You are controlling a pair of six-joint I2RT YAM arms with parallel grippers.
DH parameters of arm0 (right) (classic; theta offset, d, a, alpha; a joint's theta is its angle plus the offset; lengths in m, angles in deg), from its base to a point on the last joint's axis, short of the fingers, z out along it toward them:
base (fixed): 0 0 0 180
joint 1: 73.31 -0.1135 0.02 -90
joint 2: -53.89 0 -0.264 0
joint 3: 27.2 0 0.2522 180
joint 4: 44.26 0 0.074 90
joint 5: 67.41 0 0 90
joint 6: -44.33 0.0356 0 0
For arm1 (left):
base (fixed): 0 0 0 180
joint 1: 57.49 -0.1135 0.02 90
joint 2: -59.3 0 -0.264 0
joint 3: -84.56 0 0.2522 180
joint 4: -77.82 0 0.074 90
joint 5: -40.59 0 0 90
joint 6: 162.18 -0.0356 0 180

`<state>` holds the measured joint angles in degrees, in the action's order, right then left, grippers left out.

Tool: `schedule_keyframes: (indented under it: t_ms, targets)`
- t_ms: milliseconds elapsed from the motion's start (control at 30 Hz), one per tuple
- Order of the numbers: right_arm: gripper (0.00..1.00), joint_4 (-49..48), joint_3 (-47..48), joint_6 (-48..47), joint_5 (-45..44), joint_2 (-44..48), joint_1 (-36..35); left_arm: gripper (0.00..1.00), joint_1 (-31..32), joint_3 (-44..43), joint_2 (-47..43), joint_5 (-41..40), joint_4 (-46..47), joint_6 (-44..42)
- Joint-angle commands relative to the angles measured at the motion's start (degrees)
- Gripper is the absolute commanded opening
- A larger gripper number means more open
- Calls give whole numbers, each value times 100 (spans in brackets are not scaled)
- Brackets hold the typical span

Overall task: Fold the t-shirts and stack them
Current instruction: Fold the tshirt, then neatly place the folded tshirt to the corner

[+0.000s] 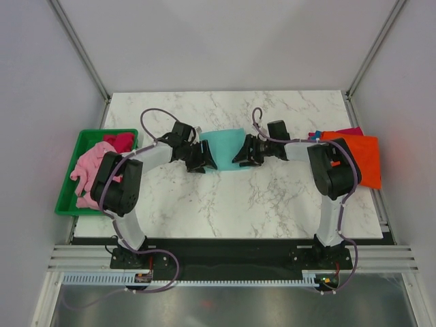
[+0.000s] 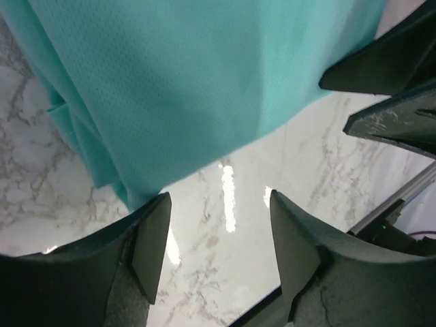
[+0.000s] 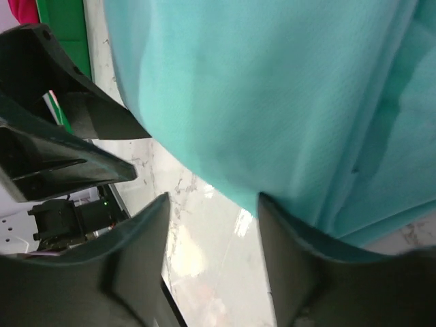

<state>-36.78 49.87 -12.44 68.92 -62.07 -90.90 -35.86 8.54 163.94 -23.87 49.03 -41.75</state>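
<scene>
teal t-shirt (image 1: pixel 225 144), orange t-shirt (image 1: pixel 366 160) and pink t-shirt (image 1: pixel 88 170); green tray (image 1: pixel 85 139); grey-veined white table (image 1: pixel 238 204).

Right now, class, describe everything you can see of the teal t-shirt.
The teal t-shirt is plain, fine-knit soft cloth, folded into layers with stacked edges showing. It lies flat on the marble table, between the open left fingers and right fingers, which sit at its near corners; contact cannot be told.
</scene>
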Motion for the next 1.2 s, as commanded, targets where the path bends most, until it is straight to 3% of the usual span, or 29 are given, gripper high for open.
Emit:
schedule_keyframes:
  t_ms: [0, 67, 167, 333, 533, 800, 933, 1167]
  targets:
    - [66, 934, 620, -572, -167, 661, 53, 68, 34, -672, -821, -189, -701, -336]
    - [84, 1427, 979, -791, -246, 1004, 53, 73, 61, -1023, -1102, -286, -1185, -485]
    - [98, 1770, 1245, -923, -413, 1294, 97, 75, 105, -1288, -1743, -654, -1694, -591]
    - [98, 2226, 1789, -1143, -755, 1103, 299, 76, 131, -930, -3071, -1094, -2004, -793]
    - [98, 2948, 2580, -1592, -1678, 488, 466, 76, 122, 485, -4573, -1472, -2127, -1022]
    - [98, 3072, 3442, -1636, -2216, -505, 484, 76, 122, 1497, -6471, -2113, -2373, -961]
    - [98, 3037, 3820, -1504, -2233, -1199, 432, 77, 123, 1857, -6983, -2413, -2181, -873]
    - [97, 2975, 4417, -1364, -2329, -2008, 27, 77, 122, 1858, -6843, -2256, -2145, -952]
